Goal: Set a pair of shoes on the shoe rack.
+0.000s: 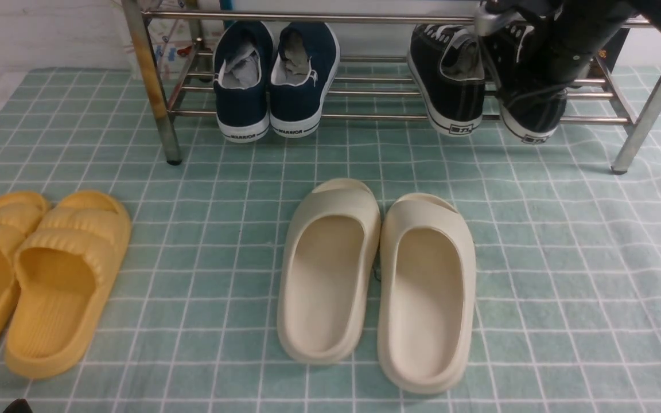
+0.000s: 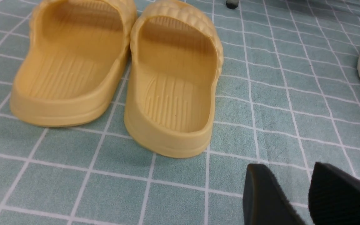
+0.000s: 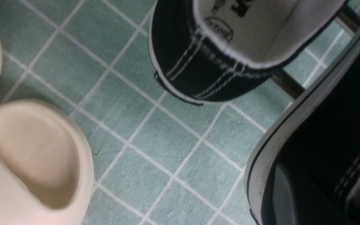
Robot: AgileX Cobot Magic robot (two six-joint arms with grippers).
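Two black canvas sneakers are on the shoe rack [image 1: 365, 117], at the right end of its lower shelf, heels toward me. The left sneaker [image 1: 448, 86] lies free, its heel [image 3: 198, 68] past the front bar. My right arm covers much of the right sneaker [image 1: 531, 115]. My right gripper [image 3: 320, 200] is shut on this sneaker's heel wall [image 3: 339, 131], one finger outside and one inside. My left gripper [image 2: 287, 175] hangs low over the cloth at the near left, open and holding nothing.
Navy slip-on sneakers [image 1: 276, 80] fill the shelf's left part. Cream slippers [image 1: 376, 275] lie mid-floor and yellow slippers [image 1: 38, 269] at the near left, just beyond my left gripper. The rack's legs [image 1: 161, 115] stand on a green checked cloth [image 1: 566, 258].
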